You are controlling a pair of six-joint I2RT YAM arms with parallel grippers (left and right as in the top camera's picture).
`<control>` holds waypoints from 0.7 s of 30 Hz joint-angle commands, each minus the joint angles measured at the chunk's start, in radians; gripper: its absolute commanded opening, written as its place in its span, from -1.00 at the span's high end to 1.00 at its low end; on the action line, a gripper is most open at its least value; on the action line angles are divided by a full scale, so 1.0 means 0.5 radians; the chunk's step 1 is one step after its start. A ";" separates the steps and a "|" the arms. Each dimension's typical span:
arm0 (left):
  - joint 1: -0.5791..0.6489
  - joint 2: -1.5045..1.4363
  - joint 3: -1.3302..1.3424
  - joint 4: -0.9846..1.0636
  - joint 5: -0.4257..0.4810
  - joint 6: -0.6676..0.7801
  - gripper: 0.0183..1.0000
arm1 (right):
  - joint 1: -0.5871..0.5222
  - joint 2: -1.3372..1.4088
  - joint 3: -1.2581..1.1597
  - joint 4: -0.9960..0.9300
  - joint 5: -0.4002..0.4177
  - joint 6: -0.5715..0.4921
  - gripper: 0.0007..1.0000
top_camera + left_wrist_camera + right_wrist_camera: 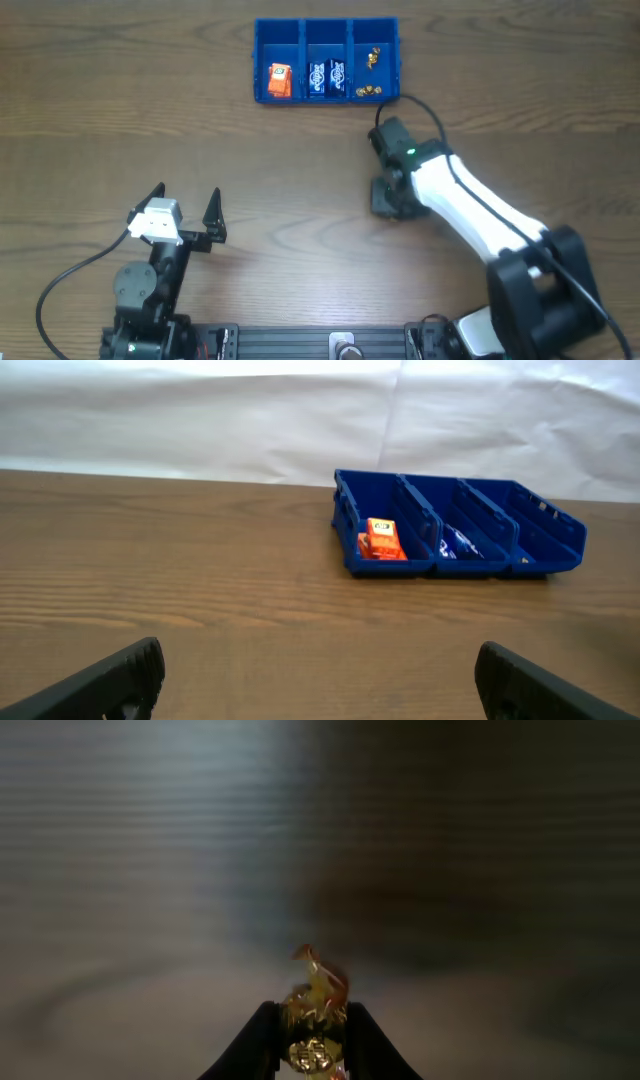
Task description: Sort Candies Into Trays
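A blue three-compartment tray stands at the far side of the table. Its left compartment holds orange candies, the middle one blue candies, the right one gold-wrapped candies. My right gripper points down at the table, below the tray's right end. In the right wrist view its fingers are shut on a gold-wrapped candy just above the wood. My left gripper stands open near the front left with nothing between its fingers. The left wrist view shows the tray with the orange candies.
A black cable loops from the right arm close to the tray's right corner. Bare wooden tabletop lies between the two grippers and in front of the tray.
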 commanded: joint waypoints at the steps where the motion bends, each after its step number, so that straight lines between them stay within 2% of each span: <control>1: 0.006 -0.011 -0.038 -0.069 0.029 0.007 -1.00 | -0.042 -0.095 0.705 -0.281 0.240 -0.119 0.63; 6: 0.006 -0.011 -0.038 -0.069 0.029 0.007 -1.00 | -0.143 0.274 1.467 -0.410 0.311 -0.265 0.66; 12: 0.006 -0.011 -0.038 -0.069 0.029 0.007 -1.00 | -0.246 0.989 2.273 -0.307 0.372 -0.430 0.66; 21: 0.006 -0.011 -0.038 -0.069 0.029 0.007 -1.00 | -0.303 1.460 2.416 -0.002 0.365 -0.458 0.55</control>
